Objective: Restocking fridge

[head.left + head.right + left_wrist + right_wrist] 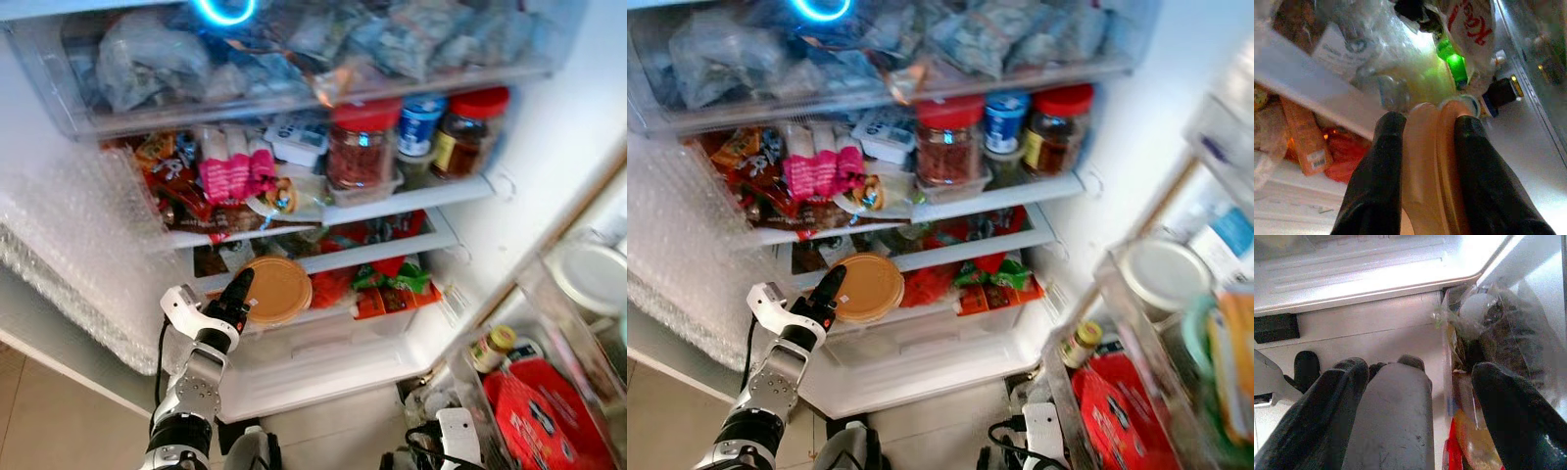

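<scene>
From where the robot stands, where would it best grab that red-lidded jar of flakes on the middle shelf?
Probably around the glass body of the red-lidded jar, just under the lid, coming straight in from the fridge's open front. It stands upright near the shelf edge with its round side facing out. The blue-capped jar crowds its right and packets its left, so a side approach looks blocked. The left claw already holds a tan container.

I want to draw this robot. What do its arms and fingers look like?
The left arm is silver metal in chunky segments, with a black cable looping beside it and a white block at the wrist. Each gripper, left gripper and right gripper, has two long, rounded black fingers.
</scene>
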Tool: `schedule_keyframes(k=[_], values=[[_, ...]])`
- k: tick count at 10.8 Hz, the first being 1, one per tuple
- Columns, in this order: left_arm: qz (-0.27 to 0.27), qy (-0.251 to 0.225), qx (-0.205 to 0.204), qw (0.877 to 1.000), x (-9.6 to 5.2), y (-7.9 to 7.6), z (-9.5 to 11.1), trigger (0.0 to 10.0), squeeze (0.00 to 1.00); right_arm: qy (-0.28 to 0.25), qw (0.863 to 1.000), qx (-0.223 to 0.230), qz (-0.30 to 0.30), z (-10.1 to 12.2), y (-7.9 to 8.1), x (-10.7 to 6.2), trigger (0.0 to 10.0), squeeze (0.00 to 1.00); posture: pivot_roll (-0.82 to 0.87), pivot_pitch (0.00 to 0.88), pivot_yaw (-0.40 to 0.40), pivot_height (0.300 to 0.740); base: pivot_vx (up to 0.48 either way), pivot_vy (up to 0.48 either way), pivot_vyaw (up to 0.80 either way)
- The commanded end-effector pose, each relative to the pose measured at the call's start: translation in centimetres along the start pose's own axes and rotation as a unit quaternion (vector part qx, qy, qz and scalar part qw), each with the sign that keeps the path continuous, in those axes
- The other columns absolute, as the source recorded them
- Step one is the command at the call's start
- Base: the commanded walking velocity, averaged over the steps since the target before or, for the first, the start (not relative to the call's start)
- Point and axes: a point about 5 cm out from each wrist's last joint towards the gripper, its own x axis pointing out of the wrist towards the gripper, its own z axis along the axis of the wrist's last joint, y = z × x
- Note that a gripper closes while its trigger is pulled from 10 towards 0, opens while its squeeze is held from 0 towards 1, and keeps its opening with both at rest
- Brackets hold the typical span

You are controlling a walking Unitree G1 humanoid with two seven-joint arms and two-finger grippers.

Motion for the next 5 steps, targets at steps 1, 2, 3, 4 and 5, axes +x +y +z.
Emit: schedule_keyframes(k=[1, 2, 3, 4, 5], values=[[-0.005, -0.006, 0.005, 1.0, 0.16, -0.11, 0.34, 10.0, 0.0, 0.016, 1.0, 0.002, 0.001, -0.75, 0.08, -0.13, 10.0, 0.0, -0.07, 0.147, 0.029, 0.656, 0.326, 0.0, 0.0], [-0.007, -0.003, 0.01, 1.0, 0.15, -0.06, 0.36, 10.0, 0.0, 0.016, 1.0, 0.003, 0.001, -0.75, 0.11, -0.12, 10.0, 0.0, -0.07, 0.147, 0.029, 0.656, 0.33, 0.0, 0.0], [-0.007, -0.003, 0.01, 1.0, 0.15, -0.03, 0.36, 10.0, 0.0, 0.016, 1.0, 0.003, 0.001, -0.76, 0.13, -0.12, 10.0, 0.0, -0.07, 0.147, 0.029, 0.656, 0.33, 0.0, 0.0], [-0.007, -0.003, 0.01, 1.0, 0.15, -0.01, 0.35, 10.0, 0.0, 0.016, 1.0, 0.003, 0.001, -0.76, 0.14, -0.12, 10.0, 0.0, -0.07, 0.147, 0.029, 0.656, 0.334, 0.0, 0.0], [-0.008, -0.003, 0.01, 1.0, 0.17, -0.02, 0.33, 10.0, 0.0, 0.016, 1.0, 0.003, 0.001, -0.77, 0.14, -0.12, 10.0, 0.0, -0.07, 0.147, 0.029, 0.656, 0.334, 0.0, 0.0]])
